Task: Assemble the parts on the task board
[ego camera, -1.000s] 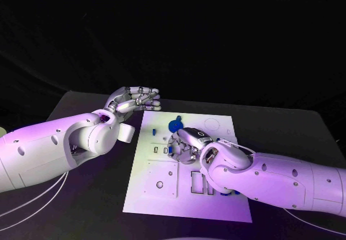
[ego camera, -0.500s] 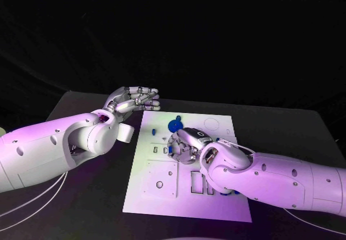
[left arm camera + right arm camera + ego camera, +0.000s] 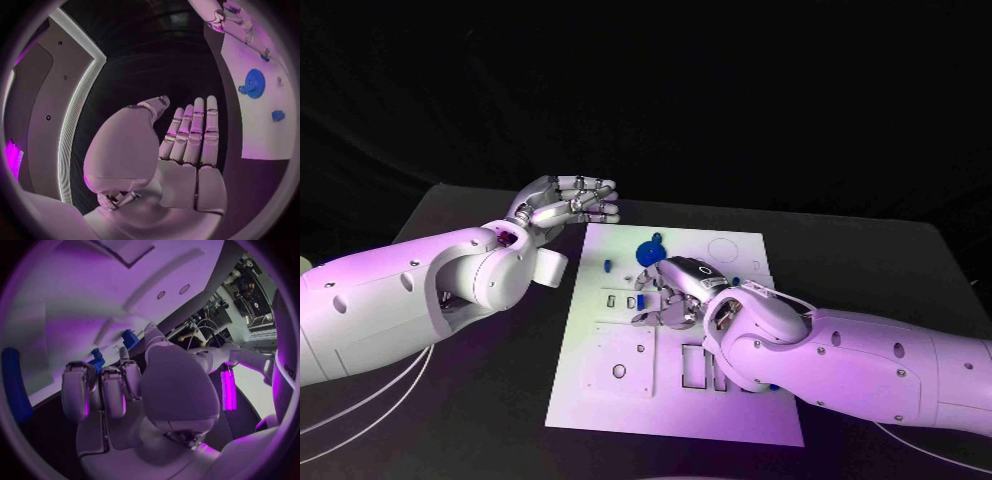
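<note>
The white task board (image 3: 610, 400) lies in the middle of the table. My right hand (image 3: 672, 290) hovers low over its centre, fingers bent down toward the plate beside a small blue part (image 3: 635, 300). The right wrist view has its fingers (image 3: 103, 387) curled over the board (image 3: 62, 300) near two small blue parts (image 3: 97, 360) (image 3: 130, 338); whether it pinches one is hidden. A blue gear (image 3: 651, 250) sits just beyond it. My left hand (image 3: 567, 205) is raised off the board's far left corner, holding nothing, fingers (image 3: 194, 130) straight.
The board has rectangular cut-outs (image 3: 694, 365) near its front and a round outline (image 3: 726, 247) at the far right. More blue parts (image 3: 754, 385) peek out under my right forearm. A long blue part (image 3: 15, 385) lies on the board. Dark table surrounds the board.
My right hand has barely moved and its fingers have opened slightly. The left hand has stayed where it was.
</note>
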Controlling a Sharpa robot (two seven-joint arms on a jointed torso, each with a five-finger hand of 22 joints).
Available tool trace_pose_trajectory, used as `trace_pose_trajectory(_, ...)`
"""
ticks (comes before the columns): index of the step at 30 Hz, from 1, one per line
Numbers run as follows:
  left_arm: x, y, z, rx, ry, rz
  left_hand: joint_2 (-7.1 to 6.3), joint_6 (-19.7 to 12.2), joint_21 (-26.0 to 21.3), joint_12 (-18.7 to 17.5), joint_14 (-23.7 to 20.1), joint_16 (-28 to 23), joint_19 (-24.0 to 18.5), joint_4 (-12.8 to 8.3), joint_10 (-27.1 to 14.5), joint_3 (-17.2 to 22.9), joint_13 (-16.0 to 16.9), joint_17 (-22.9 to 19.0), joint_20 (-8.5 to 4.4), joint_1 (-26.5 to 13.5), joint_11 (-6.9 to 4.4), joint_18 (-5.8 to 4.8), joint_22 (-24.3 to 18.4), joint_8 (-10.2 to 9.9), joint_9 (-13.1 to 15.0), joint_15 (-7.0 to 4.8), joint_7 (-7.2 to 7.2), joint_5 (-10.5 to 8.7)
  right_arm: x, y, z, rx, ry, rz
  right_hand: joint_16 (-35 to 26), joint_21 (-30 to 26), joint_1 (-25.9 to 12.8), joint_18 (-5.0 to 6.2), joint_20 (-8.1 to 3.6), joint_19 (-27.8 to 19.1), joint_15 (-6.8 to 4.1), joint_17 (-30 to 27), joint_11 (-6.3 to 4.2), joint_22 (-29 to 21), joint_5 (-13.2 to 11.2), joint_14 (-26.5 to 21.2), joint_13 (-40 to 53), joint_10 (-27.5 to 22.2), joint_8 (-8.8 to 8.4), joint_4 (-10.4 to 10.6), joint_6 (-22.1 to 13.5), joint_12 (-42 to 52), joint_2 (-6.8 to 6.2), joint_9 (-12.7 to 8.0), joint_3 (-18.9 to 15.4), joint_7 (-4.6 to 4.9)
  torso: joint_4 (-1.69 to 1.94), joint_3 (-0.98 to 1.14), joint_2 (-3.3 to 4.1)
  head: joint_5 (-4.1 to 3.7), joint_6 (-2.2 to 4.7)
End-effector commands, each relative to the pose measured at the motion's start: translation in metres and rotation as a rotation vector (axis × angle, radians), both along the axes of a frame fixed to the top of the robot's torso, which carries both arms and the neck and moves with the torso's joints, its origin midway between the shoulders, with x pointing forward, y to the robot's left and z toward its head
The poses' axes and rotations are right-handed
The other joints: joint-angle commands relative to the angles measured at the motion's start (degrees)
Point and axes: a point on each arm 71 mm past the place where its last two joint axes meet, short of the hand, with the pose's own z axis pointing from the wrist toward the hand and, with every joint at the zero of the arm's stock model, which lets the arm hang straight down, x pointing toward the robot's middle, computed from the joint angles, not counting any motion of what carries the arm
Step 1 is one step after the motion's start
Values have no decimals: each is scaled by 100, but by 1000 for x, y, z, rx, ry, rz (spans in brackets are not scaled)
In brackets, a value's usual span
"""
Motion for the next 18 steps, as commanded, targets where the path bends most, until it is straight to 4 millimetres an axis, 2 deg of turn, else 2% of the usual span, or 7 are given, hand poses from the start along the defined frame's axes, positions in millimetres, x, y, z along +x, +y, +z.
trace_pose_trajectory(1,0,-1,-2,56,5,-47,-10,-39,34,-26,76,-19,92,-13,-22,-36,5,39,3,-113,30,35,9,-31,-9,21,254,-29,-5,-5,9,66,-51,16,-8,-23,50,-57,48,82,45,1155,12,738,4,524,292,-18,-34,1,-40,-21,16,-7,-41,-8,-9,14,-15,12,28)
trace_pose_trajectory(4,-1,-2,-4,118,14,-92,-111,0,181,107,429,189,356,103,251,-239,75,207,-84,-348,-60,41,54,-11,7,-88,188,-29,-5,-13,17,103,-68,39,-4,-13,100,-59,54,90,51,1167,19,750,71,526,294,-13,-67,2,-67,-15,68,-25,-64,3,-25,27,-30,29,61)
trace_pose_trajectory(8,-4,-5,-11,241,47,-182,-203,392,803,878,1349,1403,1172,473,1170,-582,515,971,-467,-679,-444,36,336,414,214,-486,-145,-36,-4,-31,29,169,-56,56,-23,-129,211,-31,69,28,67,1116,37,666,162,513,271,-40,-117,-8,-89,-38,222,-52,-3,22,-51,60,-63,52,53)
trace_pose_trajectory(10,-6,-7,-14,304,63,-226,-97,0,1243,1014,1554,2360,1472,702,759,-680,692,1610,-578,-790,-398,-28,577,411,252,-500,-92,-27,-3,-40,33,200,-31,40,-35,-177,266,-19,73,3,70,1084,39,633,250,505,264,-51,-130,-18,-80,-44,303,-61,47,24,-57,70,-79,65,35)
trace_pose_trajectory(11,-7,-8,-16,349,70,-254,57,-597,1700,1594,1167,3432,1428,534,154,-817,1172,2415,-506,-896,-406,-130,870,745,483,-433,-31,-24,-2,-46,36,219,-14,27,-46,-211,315,-12,74,-15,70,1057,40,610,343,498,243,-73,-143,-25,-80,-65,333,-68,80,27,-61,79,-90,77,27)
trace_pose_trajectory(14,-11,-12,-22,484,97,-324,168,-1166,2711,3202,1455,5242,1263,759,-523,-994,2258,4063,-580,-893,-353,-1,1524,1866,1109,-458,-38,-21,1,-65,45,262,22,-17,-49,-227,341,-8,75,-22,71,1051,41,600,403,496,237,-81,-155,-26,-83,-71,358,-75,103,29,-67,108,-122,105,-10)
trace_pose_trajectory(18,-13,-15,-33,668,161,-382,368,-1103,4230,4900,2372,6535,1287,773,-528,-1076,3126,5596,-679,-1074,-576,-75,2917,3108,1618,-638,-257,-8,6,-89,56,294,37,-73,-51,-224,350,-10,76,-18,71,1048,40,606,465,495,236,-84,-159,-25,-72,-71,378,-78,118,28,-87,142,-169,114,-23)
